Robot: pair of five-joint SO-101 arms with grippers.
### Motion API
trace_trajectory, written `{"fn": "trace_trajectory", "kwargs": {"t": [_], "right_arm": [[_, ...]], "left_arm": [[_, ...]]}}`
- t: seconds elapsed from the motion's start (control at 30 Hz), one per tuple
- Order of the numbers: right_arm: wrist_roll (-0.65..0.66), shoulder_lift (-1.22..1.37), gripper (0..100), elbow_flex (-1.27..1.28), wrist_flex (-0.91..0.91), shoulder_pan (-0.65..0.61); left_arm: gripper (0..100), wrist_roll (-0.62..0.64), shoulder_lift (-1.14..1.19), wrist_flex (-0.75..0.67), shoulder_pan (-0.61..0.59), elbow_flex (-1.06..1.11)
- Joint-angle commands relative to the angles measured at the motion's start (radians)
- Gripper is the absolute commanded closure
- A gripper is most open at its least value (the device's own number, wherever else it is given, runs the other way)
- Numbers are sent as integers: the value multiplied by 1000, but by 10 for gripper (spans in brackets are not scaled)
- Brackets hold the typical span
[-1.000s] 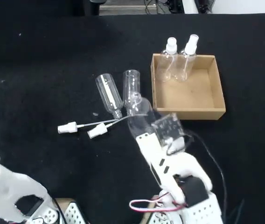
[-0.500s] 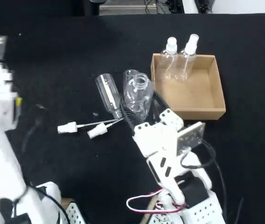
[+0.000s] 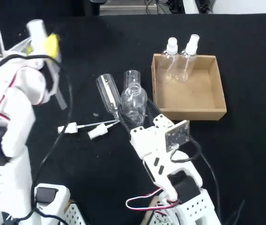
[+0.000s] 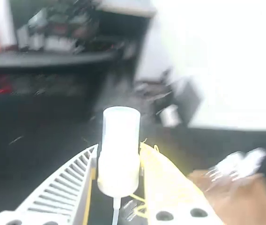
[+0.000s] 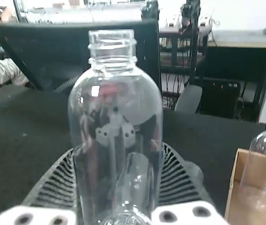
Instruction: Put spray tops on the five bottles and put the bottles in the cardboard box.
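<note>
Right gripper (image 3: 138,117) clamps an uncapped bottle (image 3: 134,96) upright, just beside the cardboard box (image 3: 189,114). Left gripper (image 3: 45,45) is closed on a spray top (image 4: 119,150), raised over table's left. Two capped bottles (image 3: 177,63) stand in box.

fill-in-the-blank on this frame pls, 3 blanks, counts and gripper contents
The cardboard box holds ___ capped bottles. Counting the spray top in the left gripper, ___ tops are off bottles. The bottle in the right gripper has ___ top on it.
Missing: two; three; no.
</note>
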Motion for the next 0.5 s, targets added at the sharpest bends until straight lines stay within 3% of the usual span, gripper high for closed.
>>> {"fn": "trace_trajectory", "kwargs": {"t": [0.0, 0.23, 0.47], "right_arm": [[-6, -82, 987, 16, -23, -11], [-3, -91, 987, 19, -23, -11], [-2, -99, 987, 19, 18, -11]], "left_arm": [[967, 38, -20, -126, 110, -56], [968, 109, -20, -239, 182, -56], [965, 106, -20, -189, 268, -27]]}}
